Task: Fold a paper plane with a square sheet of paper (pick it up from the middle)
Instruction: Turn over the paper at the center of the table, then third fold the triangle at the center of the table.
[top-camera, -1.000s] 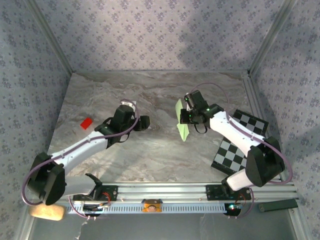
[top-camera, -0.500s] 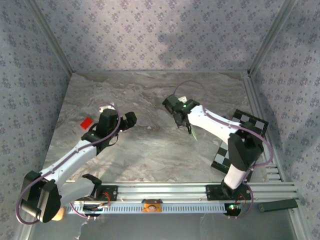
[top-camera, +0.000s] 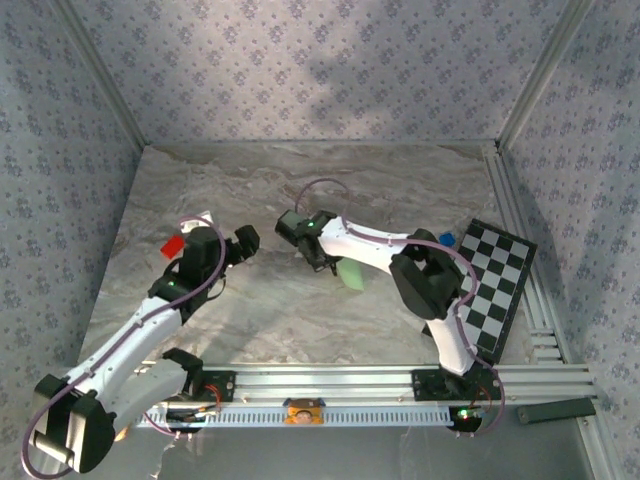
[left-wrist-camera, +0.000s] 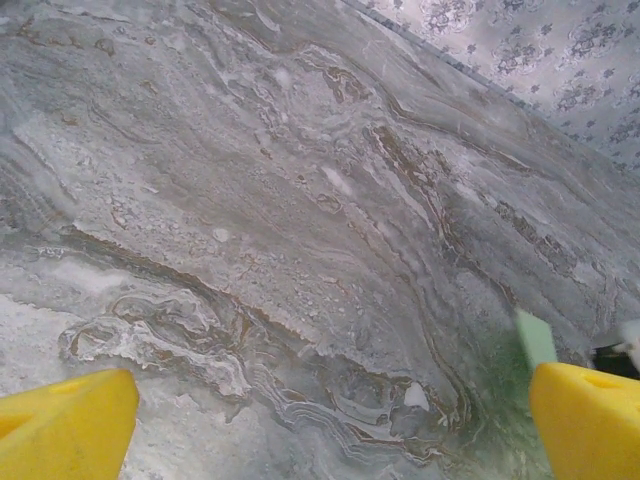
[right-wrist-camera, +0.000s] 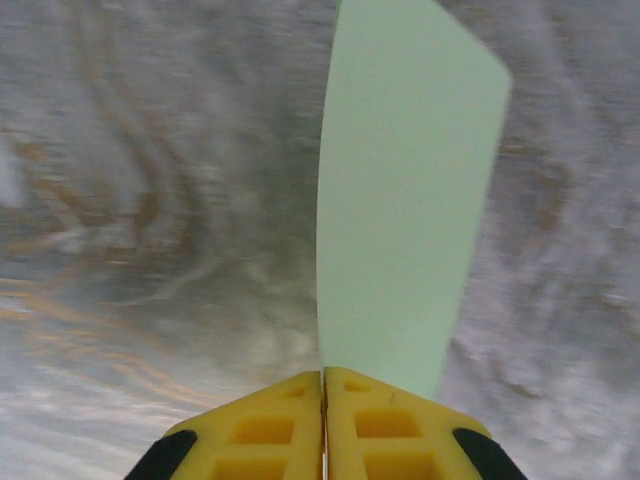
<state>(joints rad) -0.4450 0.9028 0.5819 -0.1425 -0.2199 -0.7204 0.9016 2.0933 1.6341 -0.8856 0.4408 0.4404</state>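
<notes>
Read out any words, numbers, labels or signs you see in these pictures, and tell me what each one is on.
No text can be read anywhere.
On the pale green folded paper: blank, no print.
On the black-and-white checkered board: plain squares, no writing.
On the small red square piece: too small to tell any mark.
On the patterned grey wallpaper: repeating floral motifs, no letters.
</notes>
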